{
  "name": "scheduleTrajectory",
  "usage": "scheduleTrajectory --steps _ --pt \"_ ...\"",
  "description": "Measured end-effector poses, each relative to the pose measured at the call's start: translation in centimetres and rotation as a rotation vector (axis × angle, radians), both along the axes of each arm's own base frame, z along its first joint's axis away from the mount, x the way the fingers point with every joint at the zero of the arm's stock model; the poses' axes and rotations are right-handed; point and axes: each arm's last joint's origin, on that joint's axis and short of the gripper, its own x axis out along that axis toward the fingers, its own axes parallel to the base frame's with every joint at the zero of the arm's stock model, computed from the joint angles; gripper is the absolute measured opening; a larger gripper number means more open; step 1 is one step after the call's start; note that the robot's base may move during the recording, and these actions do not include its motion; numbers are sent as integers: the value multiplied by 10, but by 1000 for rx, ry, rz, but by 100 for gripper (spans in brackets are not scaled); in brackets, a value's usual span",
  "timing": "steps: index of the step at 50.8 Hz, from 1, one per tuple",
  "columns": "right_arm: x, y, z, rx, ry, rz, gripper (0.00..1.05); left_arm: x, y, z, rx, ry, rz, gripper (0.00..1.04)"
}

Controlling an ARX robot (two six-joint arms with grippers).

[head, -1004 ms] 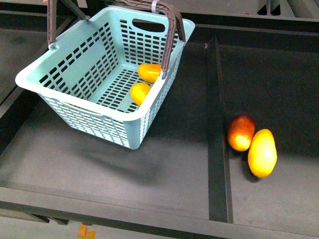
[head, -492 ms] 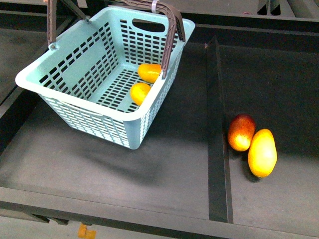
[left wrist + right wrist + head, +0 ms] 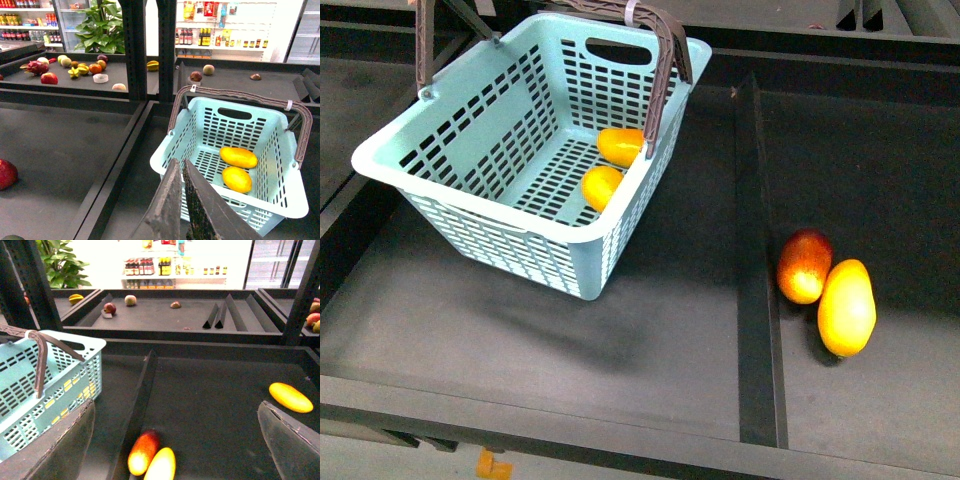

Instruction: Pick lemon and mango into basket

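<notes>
Shop: stocked bottle shelves (image 3: 215, 37), fruit display trays (image 3: 75, 75), shopping basket (image 3: 280, 195).

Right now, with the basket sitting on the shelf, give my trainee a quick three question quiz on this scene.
1. True or false: the basket holds two yellow-orange fruits.
2. The red-blushed mango lies: A) in the basket, B) touching a yellow mango across the divider, C) on the basket's handle.
3. Which gripper shows its jaws spread wide, left gripper or right gripper?

Key: 1 true; 2 B; 3 right.

basket (image 3: 470, 175) mouth open from above, brown handles (image 3: 665, 60) standing upright, raised divider (image 3: 757, 260) beside it
</notes>
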Motion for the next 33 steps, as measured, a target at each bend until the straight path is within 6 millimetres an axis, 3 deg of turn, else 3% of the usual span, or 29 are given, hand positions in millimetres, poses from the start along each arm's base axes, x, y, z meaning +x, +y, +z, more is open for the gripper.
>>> scheduleTrajectory --steps 11,24,33 --pt "0 0 0 0 0 0 96 0 0 0 0 0 0 6" --pt "0 0 0 0 0 0 96 0 0 0 0 0 0 52" --pt "0 0 0 0 0 0 96 0 0 0 0 0 0 97"
